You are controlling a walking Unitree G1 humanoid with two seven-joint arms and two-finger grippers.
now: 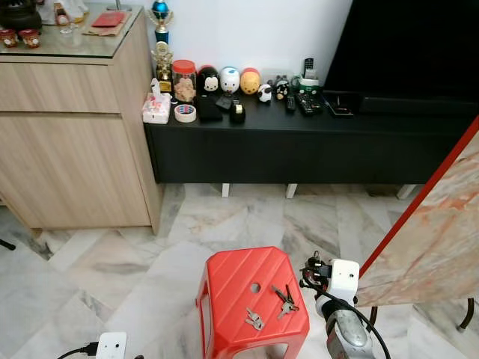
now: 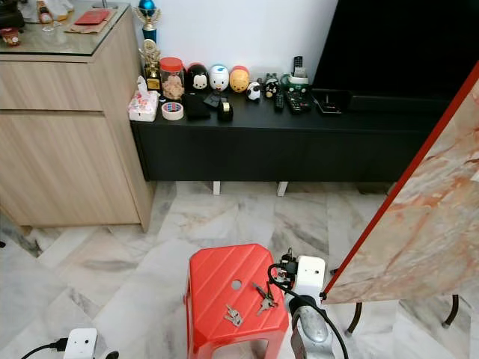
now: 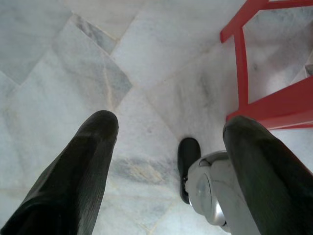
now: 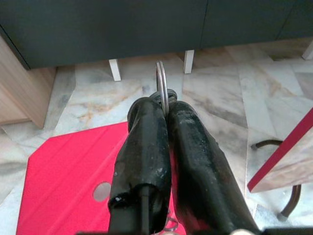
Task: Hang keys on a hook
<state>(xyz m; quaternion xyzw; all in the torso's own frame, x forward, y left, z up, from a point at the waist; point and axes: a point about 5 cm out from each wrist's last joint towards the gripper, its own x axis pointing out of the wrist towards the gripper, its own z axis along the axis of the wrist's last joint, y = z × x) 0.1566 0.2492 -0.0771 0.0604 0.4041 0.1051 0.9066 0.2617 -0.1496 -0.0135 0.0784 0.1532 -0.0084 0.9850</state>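
The right claw (image 4: 164,110) is clenched on a key ring (image 4: 162,85), above the far right edge of a red stool (image 1: 239,280). Two key bunches (one near the claw (image 1: 284,299), one nearer (image 1: 254,320)) lie on the stool. The left claw (image 3: 168,134) hangs released over the marble floor (image 3: 58,58).

No legible text (labels too small)
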